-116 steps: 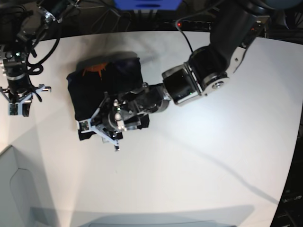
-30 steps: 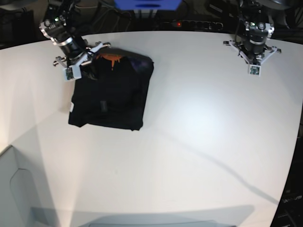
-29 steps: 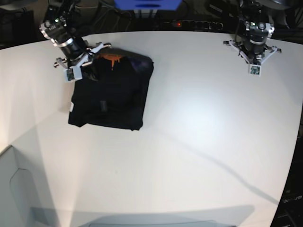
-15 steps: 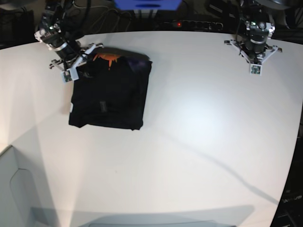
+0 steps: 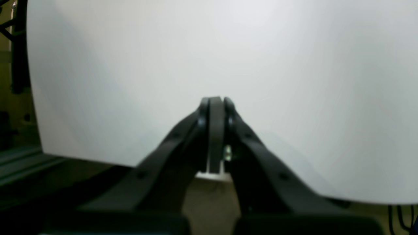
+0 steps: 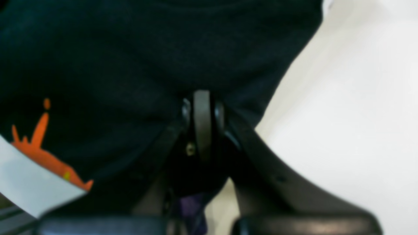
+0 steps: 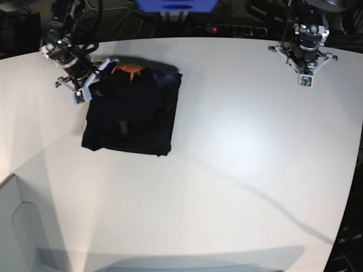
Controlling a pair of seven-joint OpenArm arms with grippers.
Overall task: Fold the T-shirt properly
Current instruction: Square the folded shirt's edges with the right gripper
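The black T-shirt point(image 7: 130, 110) lies folded into a rough rectangle at the back left of the white table point(image 7: 238, 141). Its orange patch point(image 7: 129, 71) shows at the far edge. My right gripper point(image 7: 83, 92) is at the shirt's far left corner with its jaws shut. In the right wrist view the shut gripper point(image 6: 202, 96) hovers over the black cloth point(image 6: 163, 49), with the orange patch point(image 6: 42, 153) at lower left. No cloth shows between the jaws. My left gripper point(image 7: 305, 78) is shut and empty at the back right; in the left wrist view it point(image 5: 214, 99) is over bare table point(image 5: 228, 49).
Cables and a power strip point(image 7: 232, 28) run along the table's back edge, with a blue object point(image 7: 176, 4) behind. A grey panel point(image 7: 17, 226) stands at the front left corner. The table edge point(image 5: 81, 160) is close under my left gripper.
My right gripper has moved back and to the right, from beside the shirt to the shirt's far left corner. The shirt lies flatter. The left arm has moved from over the shirt to the back right.
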